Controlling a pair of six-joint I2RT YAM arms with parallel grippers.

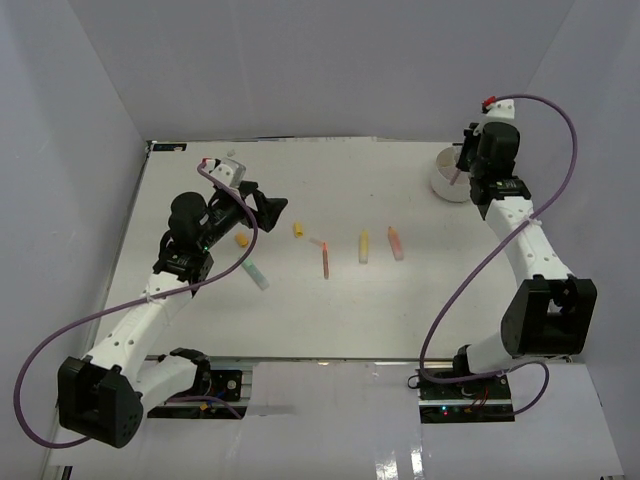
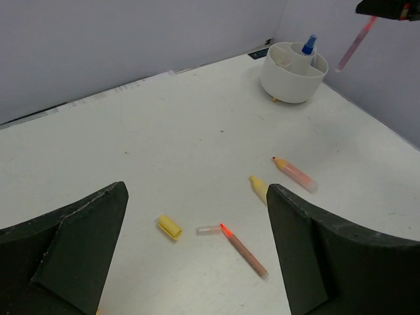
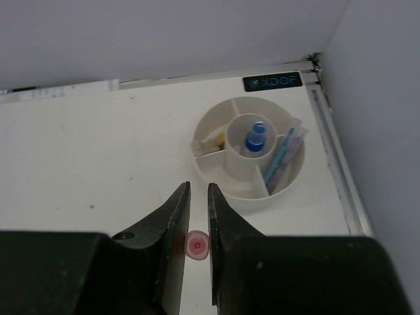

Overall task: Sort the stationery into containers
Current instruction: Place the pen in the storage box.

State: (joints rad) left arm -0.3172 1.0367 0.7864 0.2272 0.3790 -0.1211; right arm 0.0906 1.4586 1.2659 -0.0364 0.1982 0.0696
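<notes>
Right claw [image 3: 198, 216] clamps a pink pen [image 3: 197, 245] above the far-right tub [image 3: 252, 190]; left claw [image 2: 197, 249] gapes wide over the bench [image 2: 164, 131].

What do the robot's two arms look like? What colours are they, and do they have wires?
Both arms are white tubes joined by chunky black joints. A thin purple cable loops from each base up to the wrist. The left gripper and right gripper are black, with flat wedge-shaped fingers. The right arm has a small red bit on top. Tiny lights glow on the base boards.
</notes>
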